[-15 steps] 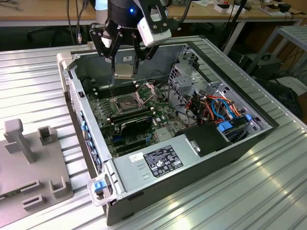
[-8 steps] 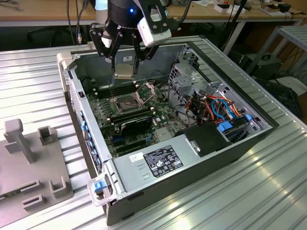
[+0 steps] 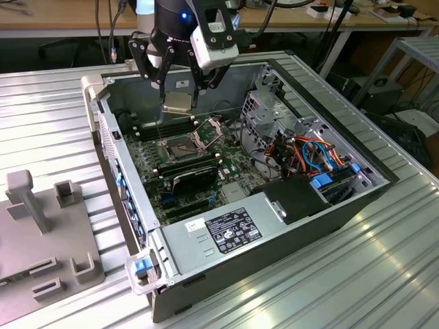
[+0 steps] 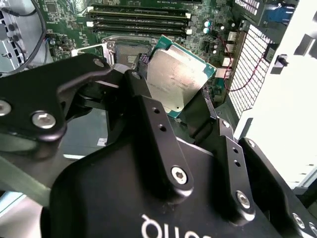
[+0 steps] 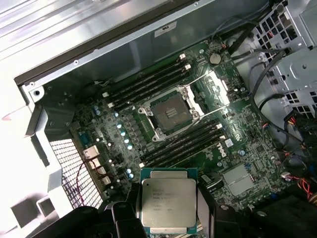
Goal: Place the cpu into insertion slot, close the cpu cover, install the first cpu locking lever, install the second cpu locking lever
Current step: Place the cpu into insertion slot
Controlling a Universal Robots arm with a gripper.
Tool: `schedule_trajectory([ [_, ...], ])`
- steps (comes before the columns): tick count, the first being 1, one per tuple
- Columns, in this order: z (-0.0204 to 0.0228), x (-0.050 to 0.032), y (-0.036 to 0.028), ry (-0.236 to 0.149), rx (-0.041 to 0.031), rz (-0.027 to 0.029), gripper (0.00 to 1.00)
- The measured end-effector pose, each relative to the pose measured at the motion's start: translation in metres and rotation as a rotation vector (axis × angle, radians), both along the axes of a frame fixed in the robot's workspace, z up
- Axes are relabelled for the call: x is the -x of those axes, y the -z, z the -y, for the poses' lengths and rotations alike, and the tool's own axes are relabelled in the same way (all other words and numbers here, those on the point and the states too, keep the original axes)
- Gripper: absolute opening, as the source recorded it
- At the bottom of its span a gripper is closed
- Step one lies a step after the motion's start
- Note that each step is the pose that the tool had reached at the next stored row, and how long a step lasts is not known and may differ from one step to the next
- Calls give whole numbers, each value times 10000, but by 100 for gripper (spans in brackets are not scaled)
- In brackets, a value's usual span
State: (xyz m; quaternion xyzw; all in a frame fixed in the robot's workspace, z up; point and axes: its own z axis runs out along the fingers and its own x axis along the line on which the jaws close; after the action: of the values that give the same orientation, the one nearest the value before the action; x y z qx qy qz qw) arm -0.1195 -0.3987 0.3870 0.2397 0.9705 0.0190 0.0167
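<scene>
My gripper (image 3: 178, 103) is shut on the cpu (image 3: 177, 103), a flat square chip with a silver-tan top, and holds it in the air over the back of the open computer case. In both wrist views the cpu (image 4: 176, 82) (image 5: 167, 204) sits between the black fingers (image 4: 148, 111). Below and ahead lies the insertion slot (image 5: 171, 111) (image 3: 180, 146), its dark pin field bare inside a silver frame. The cpu cover (image 3: 208, 129) (image 5: 214, 88) stands swung open on the slot's far side. Thin wire levers (image 5: 198, 79) stick out beside the slot. In the second wrist view the gripper partly hides the insertion slot (image 4: 124, 48).
Long black memory slots (image 5: 148, 87) flank the socket on both sides. A metal drive cage (image 3: 264, 113) and coloured cables (image 3: 312, 154) fill the exterior view's right of the case; a power supply (image 3: 226, 229) lies in front. A grey fixture (image 3: 48, 226) stands on the ribbed table.
</scene>
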Motion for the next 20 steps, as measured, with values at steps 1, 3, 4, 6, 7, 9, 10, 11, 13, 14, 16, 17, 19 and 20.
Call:
schedule_trajectory([
  [1,0,0,1,7,-1,1,55],
  [3,0,0,0,8,0,1,55],
  [4,0,0,1,8,-1,1,55],
  [6,0,0,1,9,-1,1,55],
  [7,0,0,1,26,-1,1,55],
  [9,0,0,1,220,-1,2,55],
  [10,0,0,1,327,-1,1,55],
  [11,0,0,3,600,-1,2,55],
  [13,0,0,7,1198,-1,1,55],
  [14,0,0,7,1359,0,1,55],
  [16,0,0,10,1754,0,1,55],
  [17,0,-1,11,1956,0,0,55],
  [19,0,-1,12,2008,0,1,55],
  [20,0,-1,12,2009,0,1,55],
])
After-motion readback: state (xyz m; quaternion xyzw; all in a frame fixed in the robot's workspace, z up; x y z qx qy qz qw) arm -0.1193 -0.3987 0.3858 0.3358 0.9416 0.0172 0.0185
